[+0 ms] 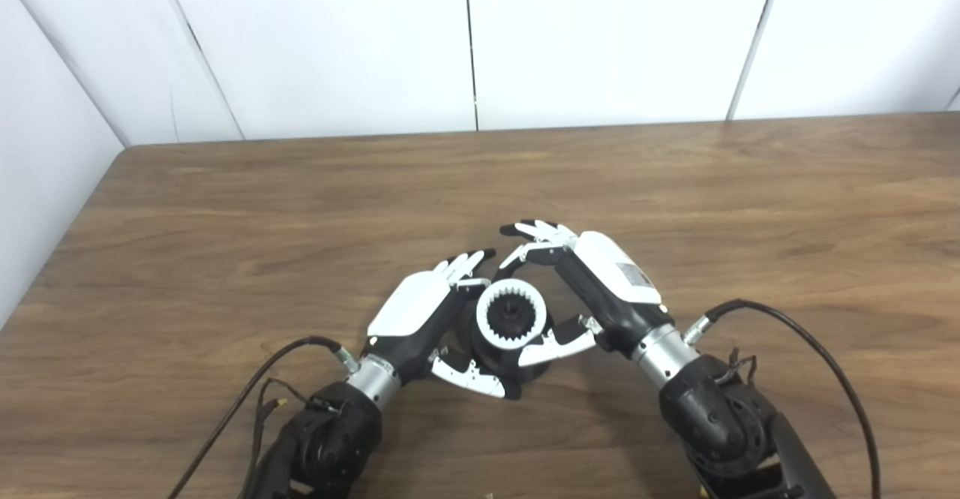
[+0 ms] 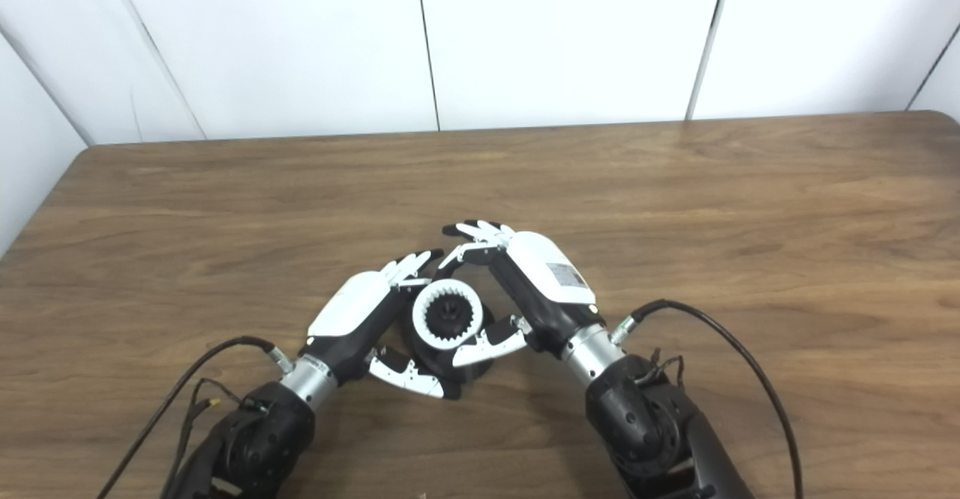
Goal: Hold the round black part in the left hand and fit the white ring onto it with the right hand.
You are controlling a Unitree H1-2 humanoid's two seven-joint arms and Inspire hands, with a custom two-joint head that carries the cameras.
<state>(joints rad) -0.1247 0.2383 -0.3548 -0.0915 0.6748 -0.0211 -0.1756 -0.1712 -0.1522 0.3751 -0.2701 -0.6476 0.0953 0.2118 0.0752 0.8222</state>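
Near edge of brown wooden worktop (image 1: 225,206): left hand (image 1: 420,311) curls round the round black part (image 1: 501,356), thumb underneath. White toothed ring (image 1: 512,314) sits on the part's top. Right hand (image 1: 592,289) w/ thumb touching ring's rim, fingers arched beyond; firm grip can't be told. Both views agree.

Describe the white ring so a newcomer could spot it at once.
On the wooden table, look near the front edge where the left hand and right hand meet. Between them sits the black part; the white ring lies on it, the only white piece with inward-pointing teeth.
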